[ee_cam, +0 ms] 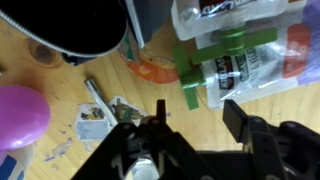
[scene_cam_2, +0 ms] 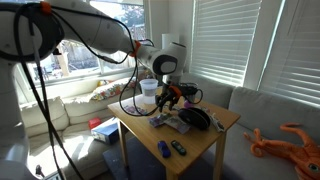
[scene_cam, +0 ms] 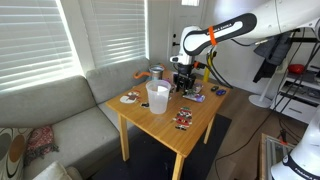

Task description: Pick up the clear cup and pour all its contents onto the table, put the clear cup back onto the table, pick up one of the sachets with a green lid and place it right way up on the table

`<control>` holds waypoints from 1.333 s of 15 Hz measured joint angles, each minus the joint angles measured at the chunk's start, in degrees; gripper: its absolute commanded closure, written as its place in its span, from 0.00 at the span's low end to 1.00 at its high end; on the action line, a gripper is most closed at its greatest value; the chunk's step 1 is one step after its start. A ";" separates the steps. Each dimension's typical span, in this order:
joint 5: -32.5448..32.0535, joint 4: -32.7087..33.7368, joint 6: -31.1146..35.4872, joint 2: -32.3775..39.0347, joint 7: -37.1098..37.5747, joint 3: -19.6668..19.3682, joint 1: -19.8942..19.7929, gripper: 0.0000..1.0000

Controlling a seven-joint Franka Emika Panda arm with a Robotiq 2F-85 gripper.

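The clear cup point(scene_cam: 158, 96) point(scene_cam_2: 148, 90) stands upright on the light-wood table point(scene_cam: 150, 118) point(scene_cam_2: 200, 140). In the wrist view a sachet with a green lid point(ee_cam: 232, 55) lies flat on the wood, its green cap point(ee_cam: 190, 88) pointing left. My gripper point(ee_cam: 198, 113) point(scene_cam: 182, 78) point(scene_cam_2: 168, 97) hangs low just behind the cup, open. Bare wood shows between its fingers point(ee_cam: 235, 118), and the green cap ends just beyond the fingertips. Other small sachets point(scene_cam: 183, 121) point(scene_cam_2: 163, 150) lie scattered on the table.
A grey container point(scene_cam: 157, 72) stands at the table's far corner. A black object point(scene_cam_2: 195, 118) point(ee_cam: 80, 25) lies beside the gripper. A purple item point(ee_cam: 20, 110), an orange scrap point(ee_cam: 150, 68) and a small white piece point(ee_cam: 92, 122) lie close by. A sofa point(scene_cam: 60, 110) borders the table.
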 measured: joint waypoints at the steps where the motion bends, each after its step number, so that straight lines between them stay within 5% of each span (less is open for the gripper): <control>1: -0.25 0.00 0.00 0.11 -0.44 0.15 0.00 0.60; 4: -0.95 0.00 0.00 0.49 -1.12 0.47 0.00 0.58; 6: -1.48 0.00 0.00 0.65 -1.25 0.54 0.00 0.84; 8: -1.89 0.00 0.00 0.70 -1.31 0.57 0.00 0.99; 20: -1.92 -0.01 -0.66 0.13 0.19 2.83 0.25 0.97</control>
